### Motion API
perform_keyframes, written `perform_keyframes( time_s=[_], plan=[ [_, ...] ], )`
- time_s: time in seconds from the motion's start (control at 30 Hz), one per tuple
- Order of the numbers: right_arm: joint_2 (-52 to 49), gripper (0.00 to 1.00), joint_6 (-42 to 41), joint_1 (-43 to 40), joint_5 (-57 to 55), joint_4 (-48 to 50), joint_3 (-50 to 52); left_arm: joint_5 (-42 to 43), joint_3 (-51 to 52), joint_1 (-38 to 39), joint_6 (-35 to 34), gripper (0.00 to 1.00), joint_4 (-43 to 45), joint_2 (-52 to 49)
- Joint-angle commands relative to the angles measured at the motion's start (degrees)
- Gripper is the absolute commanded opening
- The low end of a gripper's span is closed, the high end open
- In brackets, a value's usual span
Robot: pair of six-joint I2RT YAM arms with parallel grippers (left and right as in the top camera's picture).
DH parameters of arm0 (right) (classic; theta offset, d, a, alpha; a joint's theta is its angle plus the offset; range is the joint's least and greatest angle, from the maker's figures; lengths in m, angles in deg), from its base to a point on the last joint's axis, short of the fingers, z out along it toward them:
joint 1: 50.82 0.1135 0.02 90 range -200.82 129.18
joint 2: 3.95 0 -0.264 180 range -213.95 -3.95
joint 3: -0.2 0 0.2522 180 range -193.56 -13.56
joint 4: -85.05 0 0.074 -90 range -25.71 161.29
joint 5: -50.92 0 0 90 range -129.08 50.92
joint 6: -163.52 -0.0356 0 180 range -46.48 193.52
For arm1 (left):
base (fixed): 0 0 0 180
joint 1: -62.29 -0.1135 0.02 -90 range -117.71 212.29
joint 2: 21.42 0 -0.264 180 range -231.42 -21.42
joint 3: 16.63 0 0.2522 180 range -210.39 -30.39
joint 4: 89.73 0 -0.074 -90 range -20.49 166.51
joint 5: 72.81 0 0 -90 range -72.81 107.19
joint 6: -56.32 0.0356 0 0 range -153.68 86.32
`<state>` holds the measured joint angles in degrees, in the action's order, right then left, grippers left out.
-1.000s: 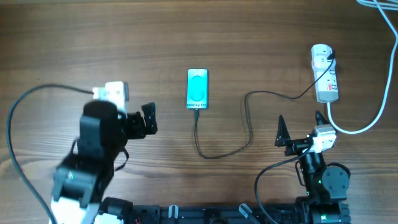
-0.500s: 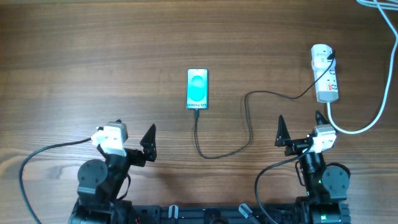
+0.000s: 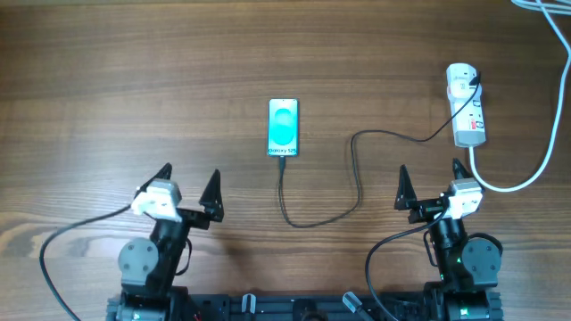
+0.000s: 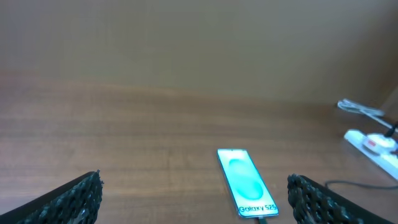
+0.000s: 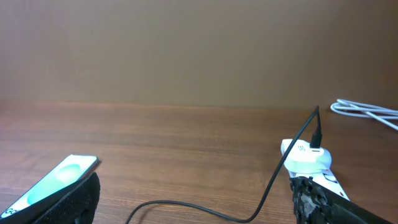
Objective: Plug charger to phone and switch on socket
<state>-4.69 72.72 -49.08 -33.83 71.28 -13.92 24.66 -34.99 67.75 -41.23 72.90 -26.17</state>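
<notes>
Wooden table (image 3: 134,53): charger (image 3: 282,183) loops between phone (image 3: 283,127) and socket (image 3: 466,116).

One phone (image 3: 283,127), one charger (image 3: 282,183), one socket (image 3: 467,111), one white cord (image 3: 513,188), two end effectors (image 3: 191,171) (image 3: 429,167)

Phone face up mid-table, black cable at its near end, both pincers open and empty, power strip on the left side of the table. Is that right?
No. The socket lies on the table's right side, as the overhead view shows. The rest holds: phone face up, charger at its near end, left pincer and right pincer open, empty.
</notes>
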Motion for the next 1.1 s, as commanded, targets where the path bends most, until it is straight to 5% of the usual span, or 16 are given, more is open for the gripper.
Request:
perform_keyframes(
  time_s=[0.0,0.23,0.5,1.07],
  plan=[
    [0.52,1.00,-0.72,0.33,-0.52,0.11,0.04,1.53,3.72,-0.94,1.14,1.00,3.56,4.59],
    [0.52,1.00,-0.72,0.33,-0.50,0.11,0.04,-0.46,4.28,-4.83,1.18,1.00,-0.33,4.59],
    [0.52,1.00,-0.72,0.33,-0.52,0.11,0.04,-1.55,4.28,-4.26,10.21,1.00,-0.48,4.59],
    [0.52,1.00,-0.72,0.33,-0.52,0.13,0.04,-7.87,4.28,-4.17,10.14,1.00,-0.70,4.59]
  ],
)
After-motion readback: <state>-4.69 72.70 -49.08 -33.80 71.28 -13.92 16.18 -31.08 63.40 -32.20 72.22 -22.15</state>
